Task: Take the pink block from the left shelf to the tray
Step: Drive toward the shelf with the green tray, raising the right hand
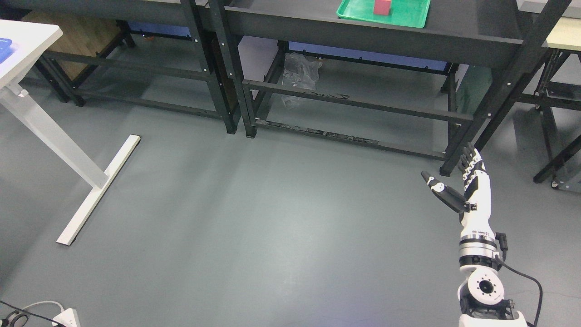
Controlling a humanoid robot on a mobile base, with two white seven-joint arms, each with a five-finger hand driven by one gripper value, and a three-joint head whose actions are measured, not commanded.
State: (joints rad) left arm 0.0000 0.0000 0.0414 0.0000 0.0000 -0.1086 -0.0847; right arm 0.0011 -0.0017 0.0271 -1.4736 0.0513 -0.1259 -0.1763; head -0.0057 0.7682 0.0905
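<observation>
1. Grey floor (254,218) fills most of the head view, bare through the middle, with no readable writing, brand or label on anything.
2. Two dark metal shelf units stand along the top edge: one left shelf unit (150,50) at about 11 o'clock and one right shelf unit (363,36) at about 1 o'clock, their uprights and crossbars running between the camera and the space underneath.
3. One white table (50,131) enters at 9 o'clock, its foot bar lying on the floor.
4. One green tray (408,16) sits on the right shelf unit at 1 o'clock, partly cut off by the top edge.
5. One pink block (382,7) stands inside the tray, also cut by the top edge.
6. One right hand (470,186) rises on its white arm from 5 o'clock, fingers straight, thumb spread out to the side, released and holding nothing; it is well apart from the tray.
7. One crumpled clear plastic bag (299,75) lies under the right shelf unit.
8. One white power strip (63,318) with cables shows at 7 o'clock.
</observation>
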